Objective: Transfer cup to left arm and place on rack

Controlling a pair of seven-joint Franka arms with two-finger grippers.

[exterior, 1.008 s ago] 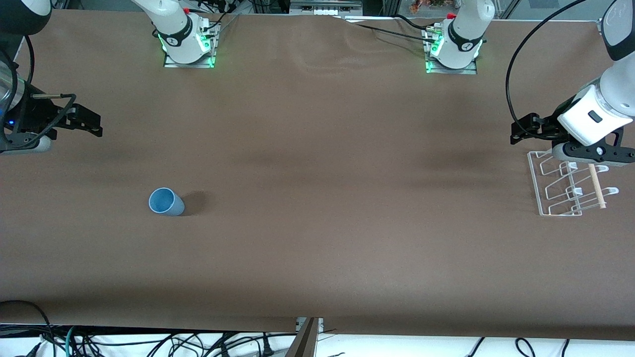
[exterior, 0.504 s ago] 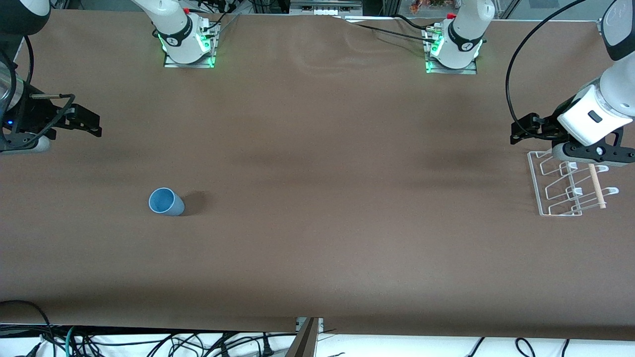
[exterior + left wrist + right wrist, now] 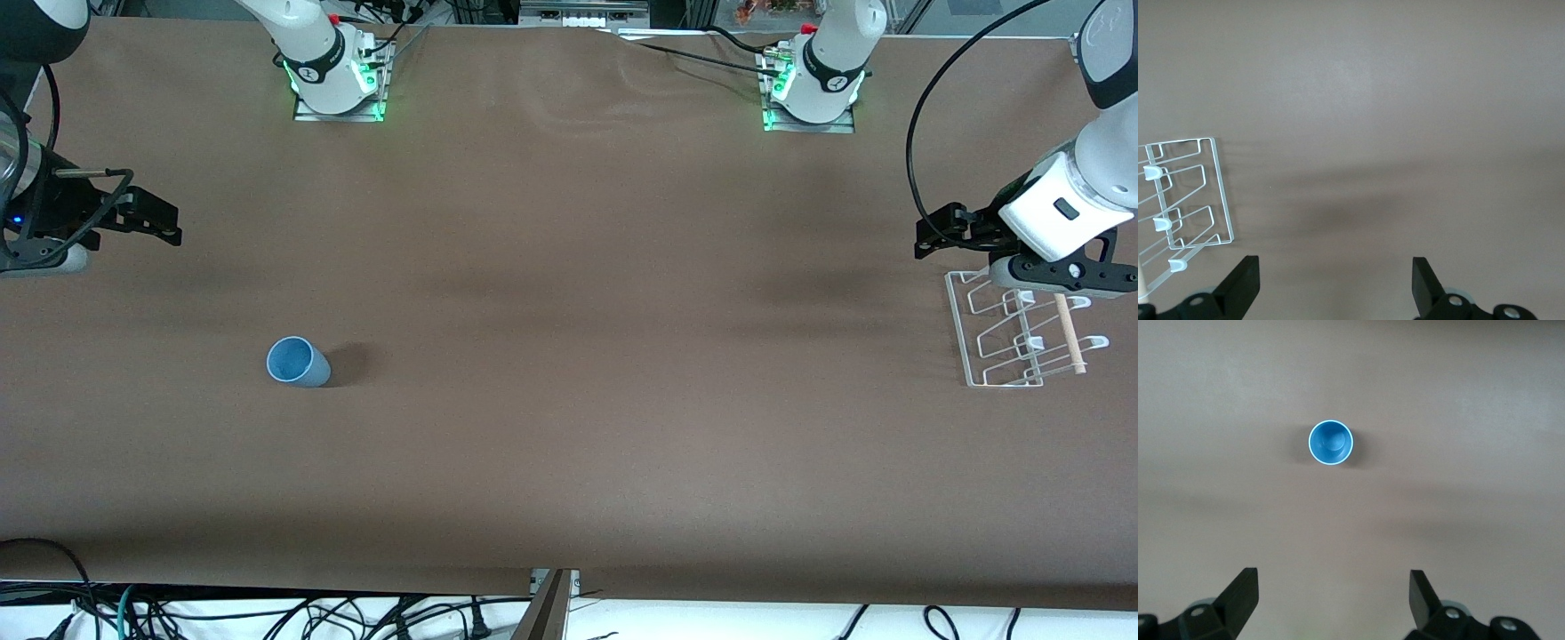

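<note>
Cup point(image 3: 297, 362) upright, mouth up, near right arm's end of worktop point(image 3: 569, 427), so right end effector point(image 3: 1331, 603) hangs spread wide above it. Left end effector point(image 3: 1336, 285) also wide, waits over rack point(image 3: 1018, 333) at worktop's edge for handoff.

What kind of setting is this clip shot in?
Most likely a robotics lab bench: two arm bases bolted along a table under brown sheeting, loose cables at its edge, and only staged props, a cup and a rack. Both grippers, left and right, hang open.

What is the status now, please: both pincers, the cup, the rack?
Right pincer open, empty, at the right arm's end. Left pincer open, empty, beside the rack. Cup upright on the table, untouched. Nothing in the way.
</note>
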